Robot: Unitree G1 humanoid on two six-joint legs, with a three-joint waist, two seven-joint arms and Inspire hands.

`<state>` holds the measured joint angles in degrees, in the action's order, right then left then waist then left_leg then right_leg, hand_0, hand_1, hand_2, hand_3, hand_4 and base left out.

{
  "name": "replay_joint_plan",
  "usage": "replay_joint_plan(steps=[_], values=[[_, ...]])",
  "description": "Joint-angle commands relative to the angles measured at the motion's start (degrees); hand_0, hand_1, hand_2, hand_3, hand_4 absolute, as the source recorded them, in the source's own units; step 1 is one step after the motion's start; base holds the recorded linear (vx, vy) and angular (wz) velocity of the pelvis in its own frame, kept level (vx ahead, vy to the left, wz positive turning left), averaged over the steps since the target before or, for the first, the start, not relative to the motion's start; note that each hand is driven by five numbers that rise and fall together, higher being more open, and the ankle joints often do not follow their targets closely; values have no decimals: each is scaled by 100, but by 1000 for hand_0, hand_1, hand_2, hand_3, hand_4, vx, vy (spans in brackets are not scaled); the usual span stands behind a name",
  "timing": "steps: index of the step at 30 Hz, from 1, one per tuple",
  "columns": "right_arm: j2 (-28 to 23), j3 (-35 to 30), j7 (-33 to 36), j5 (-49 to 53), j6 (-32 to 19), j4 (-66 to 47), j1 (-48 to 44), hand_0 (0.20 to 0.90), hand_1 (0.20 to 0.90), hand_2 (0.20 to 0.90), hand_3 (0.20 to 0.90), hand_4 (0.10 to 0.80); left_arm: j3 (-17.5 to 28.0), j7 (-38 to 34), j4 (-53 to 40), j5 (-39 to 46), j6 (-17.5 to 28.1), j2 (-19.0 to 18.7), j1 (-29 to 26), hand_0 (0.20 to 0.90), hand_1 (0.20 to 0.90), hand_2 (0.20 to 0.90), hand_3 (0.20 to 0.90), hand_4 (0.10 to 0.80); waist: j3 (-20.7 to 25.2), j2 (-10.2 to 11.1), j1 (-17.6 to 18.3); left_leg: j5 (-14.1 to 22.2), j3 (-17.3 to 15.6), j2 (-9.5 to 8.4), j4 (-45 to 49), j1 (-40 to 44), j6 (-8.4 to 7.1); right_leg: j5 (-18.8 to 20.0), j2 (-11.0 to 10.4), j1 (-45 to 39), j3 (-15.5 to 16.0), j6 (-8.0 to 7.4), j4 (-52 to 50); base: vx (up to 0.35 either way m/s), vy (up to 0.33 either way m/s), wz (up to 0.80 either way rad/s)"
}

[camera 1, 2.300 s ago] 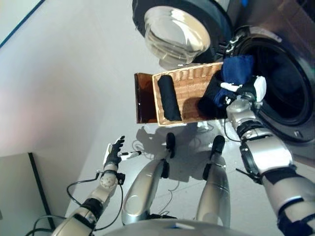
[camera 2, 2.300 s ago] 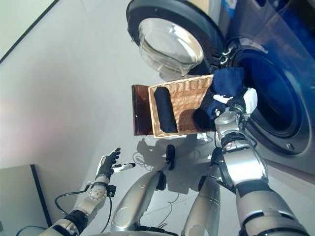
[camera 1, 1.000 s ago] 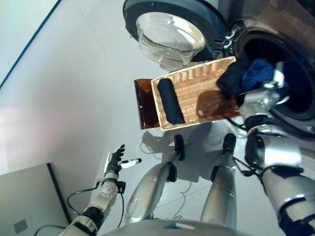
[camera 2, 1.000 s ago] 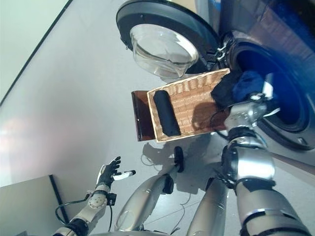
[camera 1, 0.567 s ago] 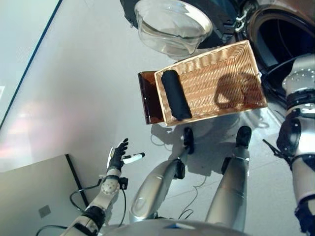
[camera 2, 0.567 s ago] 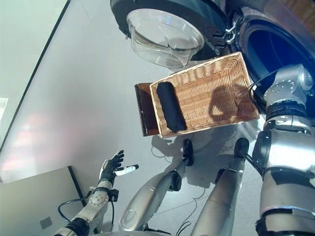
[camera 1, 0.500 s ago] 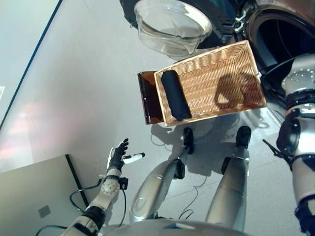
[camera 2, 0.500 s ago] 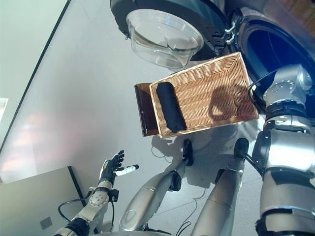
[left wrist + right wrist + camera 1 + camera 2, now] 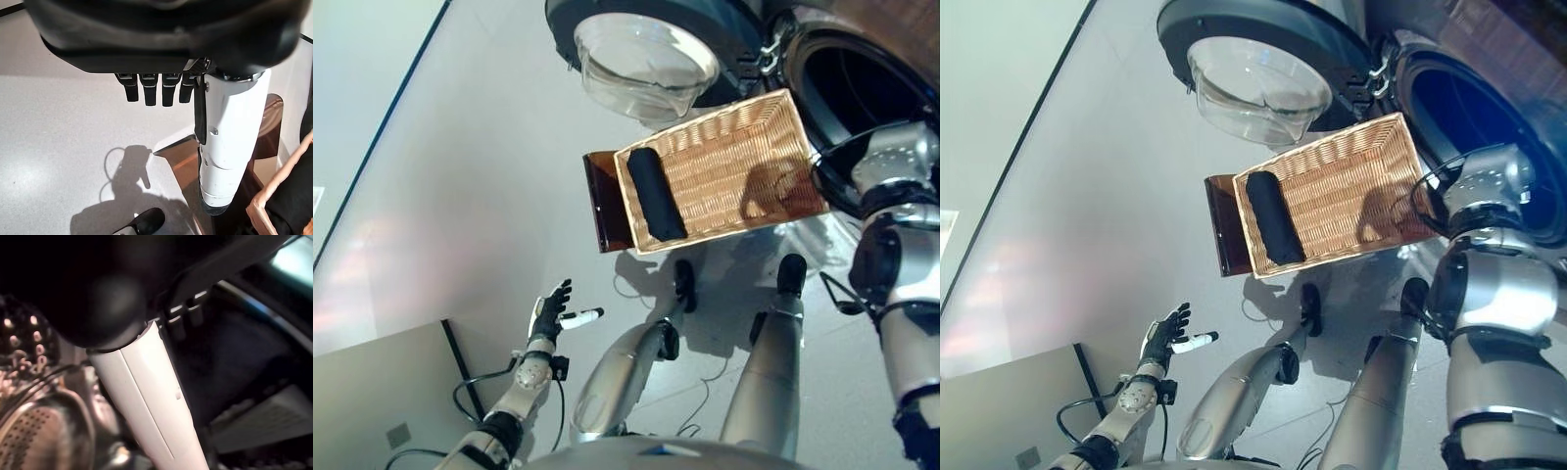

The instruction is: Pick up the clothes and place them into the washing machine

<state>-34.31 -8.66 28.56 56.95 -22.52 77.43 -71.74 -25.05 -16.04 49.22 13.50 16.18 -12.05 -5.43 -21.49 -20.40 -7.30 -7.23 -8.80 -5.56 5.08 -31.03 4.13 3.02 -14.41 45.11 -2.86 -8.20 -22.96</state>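
Note:
A rolled dark cloth point(image 9: 656, 193) lies at the left end of the wicker basket point(image 9: 773, 127), and the rest of the basket shows bare weave. My right arm reaches past the basket's right end into the washing machine's drum point(image 9: 871, 83). In the right wrist view my right hand point(image 9: 151, 396) is inside the drum with its fingers straight and nothing held. Dark blue cloth point(image 9: 234, 347) lies in the drum beyond it. My left hand point(image 9: 551, 311) hangs open low over the floor, far from the basket.
The washer's round door point(image 9: 646, 59) with its glass bowl stands swung open behind the basket's left part. A brown stand point(image 9: 605, 201) carries the basket. A grey panel point(image 9: 372, 392) sits at the lower left.
My right hand carried the dark blue clothes out of the basket and into the drum, and now holds nothing. The camera shifted. The left hand stayed where it was.

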Motion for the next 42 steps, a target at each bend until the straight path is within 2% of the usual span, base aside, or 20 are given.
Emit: replay_joint_plan(steps=[1,10,22,28,29,31,34,37,38,39,41,42], values=[[24,341,-277,143,-340,-473,302,900,900,900,900,800,55,-191,357,120,21,-139,92,900,900,900,900,800,256,-136,-192,522,271,258,763,-564,-736,-446,262,-165,259,326,-101,0,0,0],[882,21,-738,852,-600,-814,798,900,900,900,900,800,36,-179,350,98,37,-126,100,900,900,900,900,800,222,-42,-173,532,259,264,797,-587,-720,-425,285,-209,256,350,-45,-1,4,1],[821,9,-983,1086,-637,-871,831,900,900,900,900,800,27,-97,305,107,63,-200,180,900,900,900,900,800,294,63,-192,523,258,254,748,-490,-721,-381,290,-351,246,344,54,1,6,0],[1036,342,-945,618,-373,-792,1120,900,900,900,900,800,74,-36,520,75,22,-154,162,900,900,900,900,800,390,284,-147,526,267,276,703,-269,-722,-307,332,-663,296,345,236,31,-11,-4],[1227,438,-967,467,-281,-828,1363,900,900,900,900,800,120,-34,673,55,-14,-108,131,900,900,900,900,800,433,401,-103,540,272,295,675,-167,-720,-279,359,-807,315,342,326,29,-22,-7],[1324,469,-969,396,-225,-860,1522,900,900,900,900,800,129,-22,737,12,-44,-89,135,900,900,900,900,800,443,458,-66,543,283,303,640,-66,-720,-259,376,-938,332,342,412,64,-37,-11],[1364,651,-1023,-210,294,-380,2063,900,900,900,900,800,252,66,975,-155,-130,-56,147,900,900,900,900,800,600,751,-43,563,339,363,520,342,-728,-187,397,-1471,444,309,730,108,-66,-12],[1450,663,-1073,-454,504,-215,2494,900,900,900,900,800,365,103,1124,-293,-181,-78,142,900,900,900,900,800,740,932,-21,529,404,378,300,685,-746,-115,381,-1899,565,271,1051,73,-50,3],[1452,661,-1076,-454,504,-216,2495,900,900,900,900,800,366,102,1124,-294,-180,-80,142,900,900,900,900,800,740,931,-17,489,407,378,279,680,-744,-71,382,-1902,571,274,1085,95,-46,5],[1585,703,-1142,-594,591,-176,2856,900,900,900,900,800,487,113,1227,-368,-210,-101,177,900,900,900,900,800,848,1074,-4,521,442,390,175,910,-760,-78,386,-2192,643,244,1263,49,-30,7],[1621,688,-1183,-712,670,-105,3095,900,900,900,900,800,562,142,1279,-426,-235,-102,227,900,900,900,900,800,914,1156,17,485,468,397,106,1032,-760,-18,383,-2356,692,232,1399,104,-42,10],[1742,675,-1238,-804,710,-92,3496,900,900,900,900,800,714,154,1562,-535,-284,-58,243,900,900,900,900,800,1029,1299,37,514,495,402,72,1223,-761,6,384,-2612,719,211,1558,119,-35,8]])
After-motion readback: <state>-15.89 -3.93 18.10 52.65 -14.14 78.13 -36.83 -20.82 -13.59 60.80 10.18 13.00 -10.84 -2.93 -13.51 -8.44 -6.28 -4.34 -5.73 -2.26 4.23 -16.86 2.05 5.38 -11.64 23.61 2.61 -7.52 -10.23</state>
